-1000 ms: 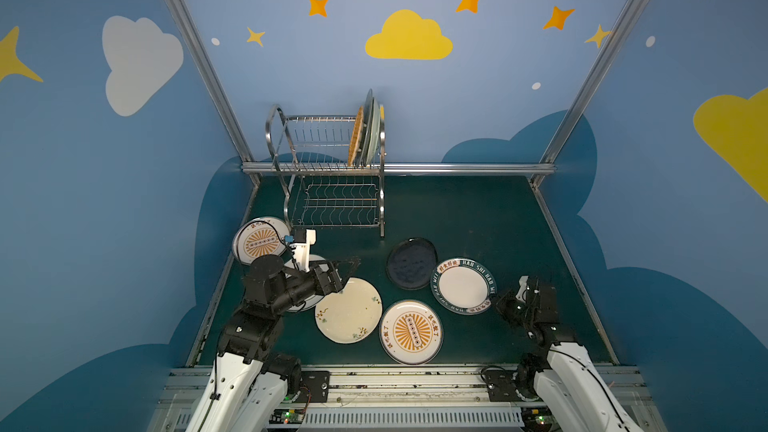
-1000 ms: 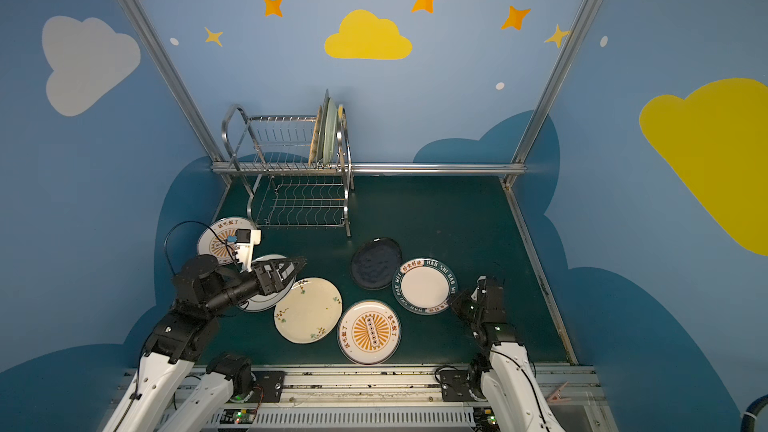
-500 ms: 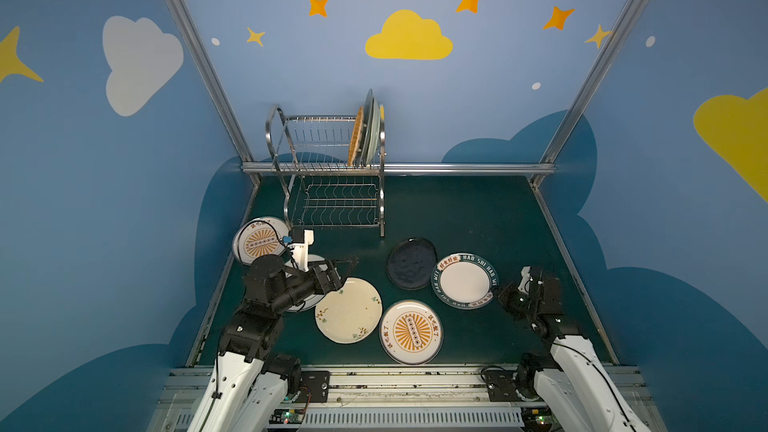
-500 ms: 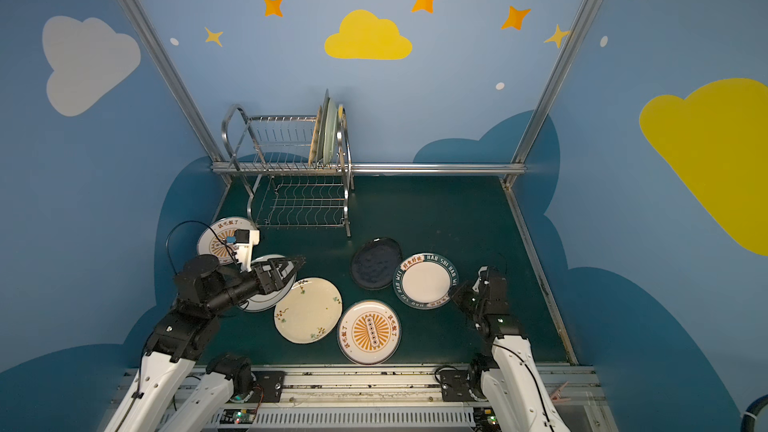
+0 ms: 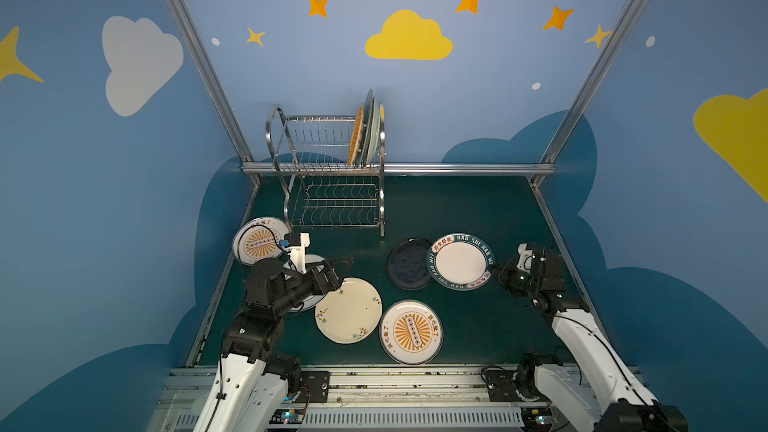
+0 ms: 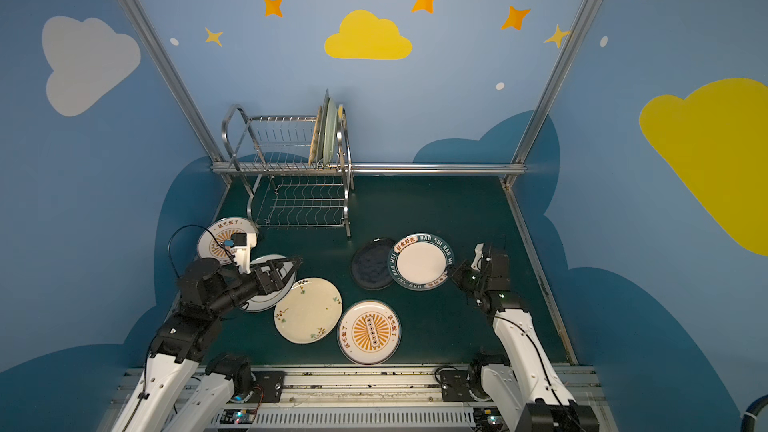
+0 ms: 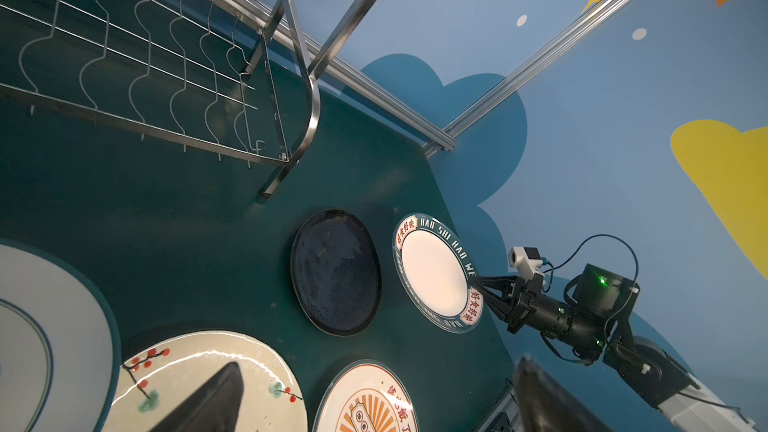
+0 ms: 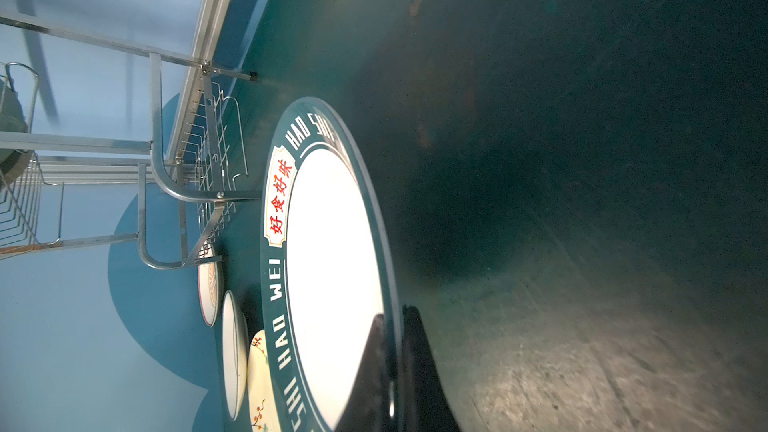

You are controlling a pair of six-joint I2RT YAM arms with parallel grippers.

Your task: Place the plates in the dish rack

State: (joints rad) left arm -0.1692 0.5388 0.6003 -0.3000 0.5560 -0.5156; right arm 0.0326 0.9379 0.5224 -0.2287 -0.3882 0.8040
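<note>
The right claw (image 5: pixel 496 273) is clamped on the rim of the teal-rimmed plate (image 5: pixel 459 261), whose left edge overlaps the black plate (image 5: pixel 407 263) on the bench (image 5: pixel 457 205). The left claw (image 5: pixel 345 270) gapes wide and empty over the edge of the cream floral plate (image 5: pixel 349 311). Behind them, the dish rack (image 5: pixel 337 206) holds three plates (image 5: pixel 365 130) upright in its upper tier.

**Colours Across a Dark Green Table**

The teal-rimmed plate (image 5: pixel 460 261) is white inside, with white lettering and red characters. The black plate (image 5: pixel 405 265) is speckled. The cream plate (image 5: pixel 349 310) bears red-and-green sprigs. The near sunburst plate (image 5: pixel 411 332) and far sunburst plate (image 5: pixel 258 241) are white with orange rays. The dish rack (image 5: pixel 336 201) is silver, the table (image 5: pixel 457 201) dark green.
</note>
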